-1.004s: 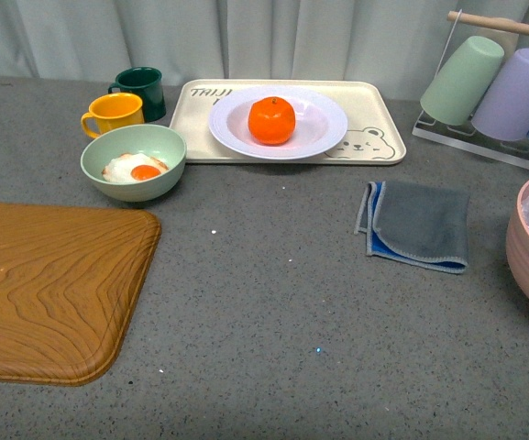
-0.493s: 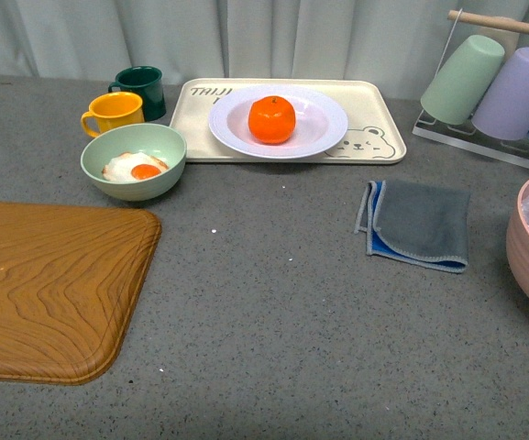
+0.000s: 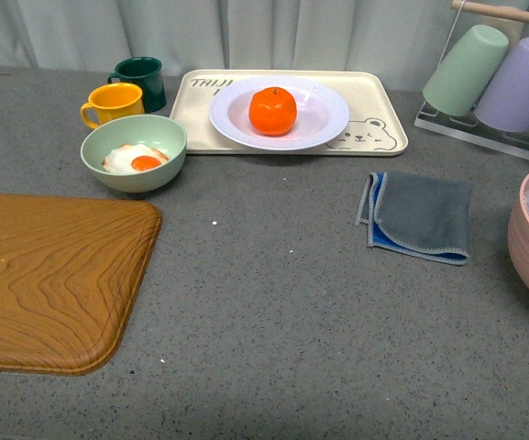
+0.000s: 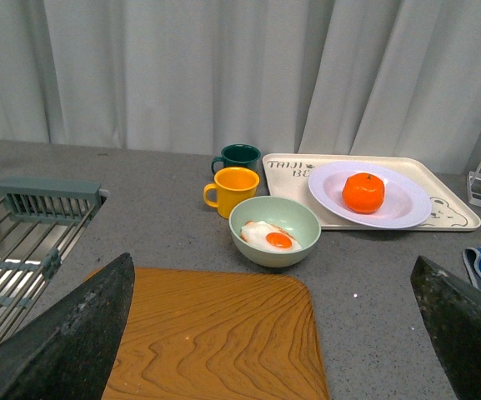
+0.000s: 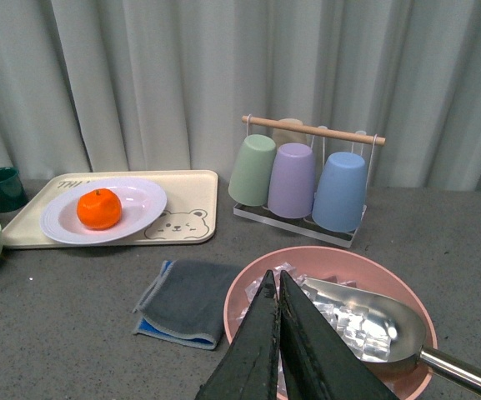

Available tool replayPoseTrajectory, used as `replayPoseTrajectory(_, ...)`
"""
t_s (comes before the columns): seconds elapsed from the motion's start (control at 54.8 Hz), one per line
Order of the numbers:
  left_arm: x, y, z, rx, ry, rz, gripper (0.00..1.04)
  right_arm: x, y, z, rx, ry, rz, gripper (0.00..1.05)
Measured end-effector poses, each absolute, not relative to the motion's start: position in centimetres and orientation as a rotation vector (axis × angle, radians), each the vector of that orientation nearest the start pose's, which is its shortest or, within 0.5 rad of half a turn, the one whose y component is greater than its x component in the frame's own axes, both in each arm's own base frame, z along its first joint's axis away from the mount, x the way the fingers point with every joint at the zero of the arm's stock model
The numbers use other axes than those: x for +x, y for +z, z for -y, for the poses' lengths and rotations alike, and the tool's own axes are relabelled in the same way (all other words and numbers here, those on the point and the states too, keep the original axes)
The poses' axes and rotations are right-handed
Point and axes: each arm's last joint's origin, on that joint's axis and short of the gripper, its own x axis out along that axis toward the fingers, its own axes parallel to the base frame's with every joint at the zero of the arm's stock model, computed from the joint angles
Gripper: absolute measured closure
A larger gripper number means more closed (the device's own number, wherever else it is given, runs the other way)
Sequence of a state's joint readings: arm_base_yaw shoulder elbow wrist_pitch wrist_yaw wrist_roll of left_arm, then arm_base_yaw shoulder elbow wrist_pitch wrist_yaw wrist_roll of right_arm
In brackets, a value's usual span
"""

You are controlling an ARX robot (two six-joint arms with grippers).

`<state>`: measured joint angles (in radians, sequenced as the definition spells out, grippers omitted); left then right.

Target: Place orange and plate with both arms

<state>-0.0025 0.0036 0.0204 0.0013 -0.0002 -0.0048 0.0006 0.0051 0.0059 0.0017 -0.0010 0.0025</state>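
We see the wooden tray [image 3: 53,280] at front left, then the cream bear tray [image 3: 379,105] at the back holding the plate [image 3: 324,115], with the orange [image 3: 272,110] sitting mid-plate. Pink bowl [image 5: 261,292] with ice and a metal scoop [image 5: 365,312] sits under our right gripper [image 5: 278,321], jaws pressed together. Left gripper [image 4: 269,333] jaws spread wide over the wooden tray, empty. Grey cloth [image 3: 420,218] lies right of centre; green bowl [image 3: 134,154] holds a fried egg.
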Motion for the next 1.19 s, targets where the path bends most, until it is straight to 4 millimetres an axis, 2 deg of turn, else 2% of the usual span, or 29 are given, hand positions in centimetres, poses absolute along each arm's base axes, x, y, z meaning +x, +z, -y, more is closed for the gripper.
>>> replayPoseTrajectory(0.548,9.66,17.03,0.02,-0.005,-0.002,0.018,0.07,9.76,16.53,-0.01,0.002,0.002,0.003,0.09)
replayPoseTrajectory(1.187,9.66,17.03,0.02,-0.005,-0.002,0.018,0.07,9.76,16.53,-0.01,0.003,0.002,0.003,0.09)
